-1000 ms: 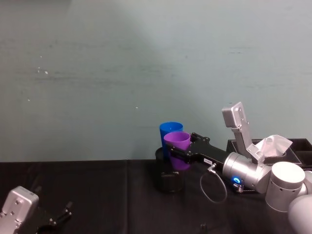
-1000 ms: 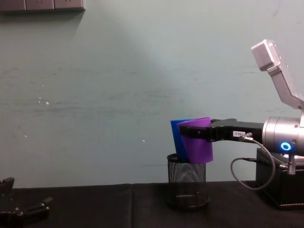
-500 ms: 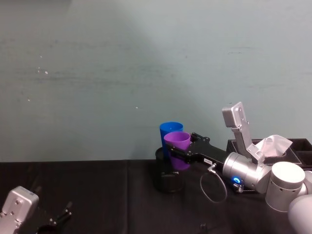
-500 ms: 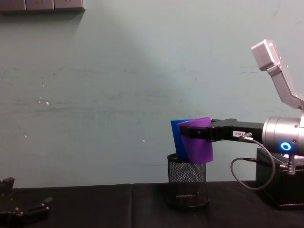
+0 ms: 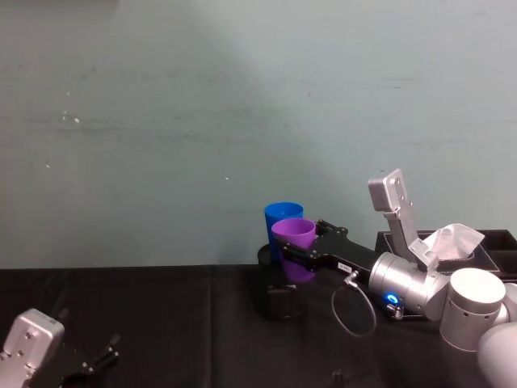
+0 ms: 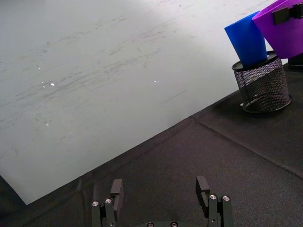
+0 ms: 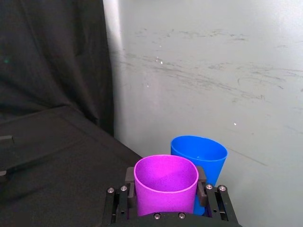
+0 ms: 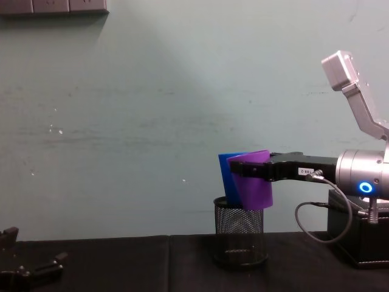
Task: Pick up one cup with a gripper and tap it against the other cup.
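Note:
My right gripper (image 5: 292, 252) is shut on the purple cup (image 5: 294, 242), holding it in the air over the rim of the black mesh pen holder (image 5: 279, 297). The blue cup (image 5: 282, 215) stands tilted inside that holder, right behind the purple one. From the chest view the purple cup (image 8: 253, 184) overlaps the blue cup (image 8: 225, 180); I cannot tell whether they touch. In the right wrist view black fingers (image 7: 129, 177) clamp both sides of the purple cup (image 7: 165, 179), with the blue cup (image 7: 200, 153) just beyond. My left gripper (image 6: 159, 189) rests open, low at the near left.
A black cloth covers the table (image 5: 161, 323). The pale wall (image 5: 202, 121) rises directly behind the holder. A black box with white tissue (image 5: 452, 241) stands at the far right, beside my right arm.
The left arm has stayed in place at the head view's bottom left. The right gripper and both cups have stayed still.

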Robot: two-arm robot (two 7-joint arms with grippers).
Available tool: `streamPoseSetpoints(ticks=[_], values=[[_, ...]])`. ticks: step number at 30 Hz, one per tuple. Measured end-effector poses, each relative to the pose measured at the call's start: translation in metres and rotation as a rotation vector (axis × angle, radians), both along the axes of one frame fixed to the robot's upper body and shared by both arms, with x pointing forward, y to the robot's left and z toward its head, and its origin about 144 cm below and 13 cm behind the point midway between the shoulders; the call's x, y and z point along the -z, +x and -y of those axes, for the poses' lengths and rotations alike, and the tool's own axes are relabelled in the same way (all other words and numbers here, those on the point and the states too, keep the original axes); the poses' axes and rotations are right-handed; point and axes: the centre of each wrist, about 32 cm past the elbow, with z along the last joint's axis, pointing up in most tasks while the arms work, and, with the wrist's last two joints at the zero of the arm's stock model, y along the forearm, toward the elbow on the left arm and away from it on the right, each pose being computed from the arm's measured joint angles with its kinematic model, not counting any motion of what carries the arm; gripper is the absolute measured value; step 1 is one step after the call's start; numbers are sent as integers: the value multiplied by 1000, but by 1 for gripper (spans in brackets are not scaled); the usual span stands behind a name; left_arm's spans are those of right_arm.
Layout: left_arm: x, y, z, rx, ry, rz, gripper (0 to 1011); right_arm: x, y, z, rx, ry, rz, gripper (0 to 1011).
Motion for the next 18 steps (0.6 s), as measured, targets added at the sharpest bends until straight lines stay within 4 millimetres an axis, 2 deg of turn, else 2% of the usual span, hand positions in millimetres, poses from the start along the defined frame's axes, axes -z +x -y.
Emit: streamPoseSetpoints(ticks=[18], values=[[0,0,0,0,0,0,1000,0,0,0,0,0,0,732]])
